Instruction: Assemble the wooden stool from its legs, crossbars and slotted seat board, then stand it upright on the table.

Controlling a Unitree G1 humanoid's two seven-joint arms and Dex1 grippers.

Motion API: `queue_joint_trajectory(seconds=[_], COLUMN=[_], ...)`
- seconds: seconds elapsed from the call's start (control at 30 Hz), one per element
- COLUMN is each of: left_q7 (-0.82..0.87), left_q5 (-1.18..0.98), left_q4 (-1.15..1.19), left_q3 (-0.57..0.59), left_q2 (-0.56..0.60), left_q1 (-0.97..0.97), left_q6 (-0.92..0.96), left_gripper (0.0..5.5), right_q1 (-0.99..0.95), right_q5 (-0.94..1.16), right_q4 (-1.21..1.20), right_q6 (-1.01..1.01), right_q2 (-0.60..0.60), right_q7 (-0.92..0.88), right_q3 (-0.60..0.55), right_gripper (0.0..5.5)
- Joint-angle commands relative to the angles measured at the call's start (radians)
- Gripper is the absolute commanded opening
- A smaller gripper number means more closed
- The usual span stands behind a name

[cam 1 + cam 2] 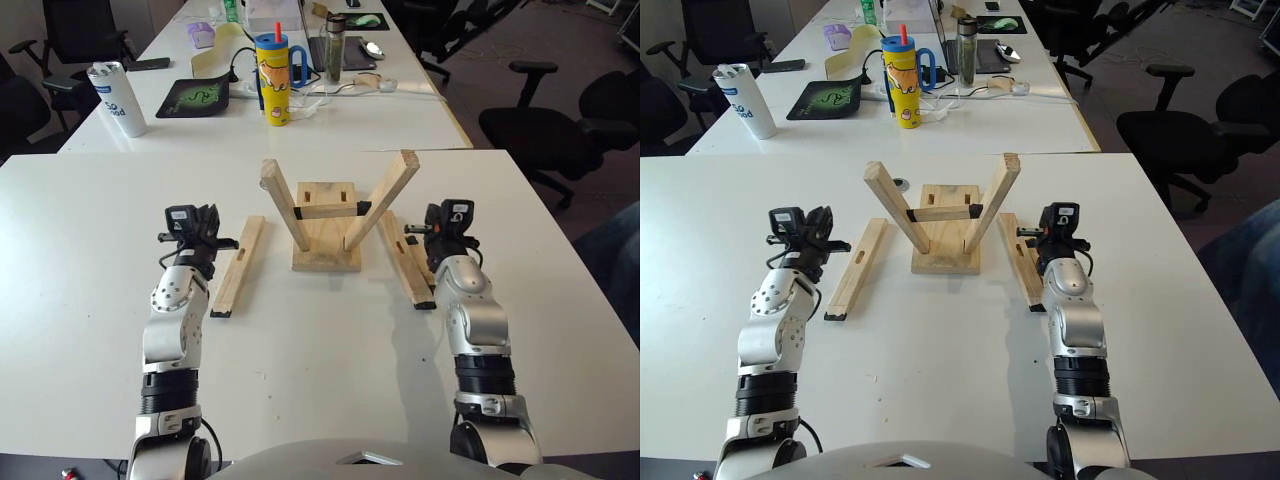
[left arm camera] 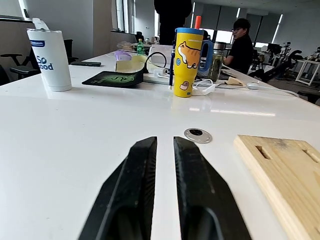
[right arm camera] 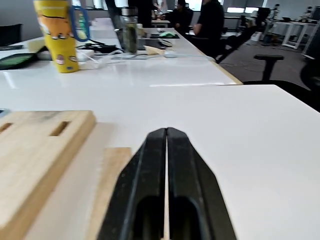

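- Your left arm (image 1: 172, 320) lies stretched forward, low over the white table (image 1: 90, 300), with the wrist level and pointing away from you.
- Your left gripper (image 2: 164, 141) has its two fingers (image 2: 132, 195) parted by a narrow gap. It holds nothing, and you can see bare table between the fingers.
- The left loose leg (image 1: 238, 265) lies flat just beside that gripper on its inner side, apart from it and running lengthwise away from you.
- Your right arm (image 1: 475, 330) mirrors the left: it is extended forward and low, with the wrist straight.
- Your right gripper (image 3: 166, 131) has its fingers pressed together, with only a thin seam between them and nothing pinched.
- The right loose leg (image 1: 405, 258) lies flat under and just inside that gripper. The fingers sit over its outer edge, but you cannot tell whether they touch the wood.
- The seat board (image 1: 326, 252) lies flat between your two grippers, clear of both, with its two slots at the far end.
- Two legs stand up from the board, the left standing leg (image 1: 283, 205) and the right standing leg (image 1: 382, 198). They splay outward in a V.
- A crossbar (image 1: 325, 211) joins the two standing legs partway up.
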Motion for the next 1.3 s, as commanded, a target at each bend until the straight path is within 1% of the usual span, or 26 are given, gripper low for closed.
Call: queue_joint_trajectory(seconds=[0.03,0.07,0.13,0.2,0.23,0.27,0.3,0.33,0.4,0.63,0.77,0.87,0.97,1.03,1.1,1.17,1.2,1.27,1.3], left_q7=[0.033,0.03,-0.011,-0.061,-0.078,-0.098,-0.113,-0.121,-0.116,-0.123,-0.117,-0.094,-0.05,-0.009,-0.003,-0.04,-0.068,-0.109,-0.114], left_q5=[0.006,0.006,-0.011,-0.027,-0.047,-0.049,-0.047,-0.048,-0.042,-0.021,-0.008,0.0,0.013,0.033,0.039,0.025,0.0,-0.062,-0.083], left_q4=[0.01,0.01,-0.002,-0.045,-0.071,-0.089,-0.1,-0.105,-0.096,-0.047,-0.04,-0.029,-0.009,-0.01,-0.059,-0.15,-0.203,-0.308,-0.336], left_q3=[0.04,0.028,-0.038,-0.167,-0.232,-0.304,-0.353,-0.379,-0.381,-0.283,-0.245,-0.207,-0.149,-0.112,-0.121,-0.207,-0.267,-0.39,-0.428], left_q2=[0.025,0.019,-0.006,-0.064,-0.115,-0.155,-0.179,-0.195,-0.192,-0.082,-0.062,-0.051,-0.038,-0.024,-0.027,-0.053,-0.074,-0.13,-0.153], left_q1=[0.0,-0.007,-0.034,-0.089,-0.12,-0.144,-0.155,-0.155,-0.133,-0.008,0.03,0.03,0.018,-0.003,-0.036,-0.071,-0.085,-0.106,-0.112], left_q6=[0.016,0.022,0.058,0.123,0.153,0.172,0.183,0.189,0.191,0.179,0.16,0.144,0.116,0.08,0.078,0.132,0.183,0.28,0.319], left_gripper=[0.65,0.65,0.65,0.65,0.65,0.65,0.65,0.65,0.65,0.65,0.65,0.65,0.65,0.65,0.65,0.65,0.65,0.65,0.65], right_q1=[0.015,0.017,0.01,-0.016,-0.031,-0.045,-0.051,-0.052,-0.045,-0.033,-0.029,-0.034,-0.047,-0.056,-0.057,-0.058,-0.063,-0.096,-0.106], right_q5=[-0.049,-0.077,-0.079,-0.065,-0.09,-0.113,-0.121,-0.119,-0.104,-0.086,-0.111,-0.115,-0.129,-0.131,-0.121,-0.07,-0.051,-0.037,-0.039], right_q4=[-0.003,-0.025,-0.086,-0.183,-0.224,-0.245,-0.249,-0.246,-0.214,-0.11,-0.056,-0.017,-0.015,-0.05,-0.117,-0.199,-0.235,-0.277,-0.287], right_q6=[0.012,0.002,0.023,0.034,0.016,0.016,0.03,0.051,0.105,0.215,0.206,0.181,0.104,0.074,0.081,0.123,0.136,0.151,0.16], right_q2=[-0.025,-0.033,-0.007,0.031,0.026,0.016,0.011,0.01,0.013,-0.012,-0.044,-0.055,-0.051,-0.034,-0.005,0.04,0.06,0.068,0.065], right_q7=[-0.034,-0.012,0.056,0.161,0.212,0.252,0.272,0.285,0.278,0.251,0.23,0.162,0.065,0.018,0.027,0.095,0.132,0.234,0.262], right_q3=[0.001,0.053,0.161,0.321,0.407,0.467,0.491,0.496,0.462,0.337,0.29,0.197,0.111,0.081,0.118,0.201,0.252,0.376,0.412], right_gripper=[0.0,0.0,0.0,0.0,0.0,0.0,0.0,0.0,0.0,0.0,0.0,0.0,0.0,0.0,0.0,0.0,0.0,0.0,0.0])
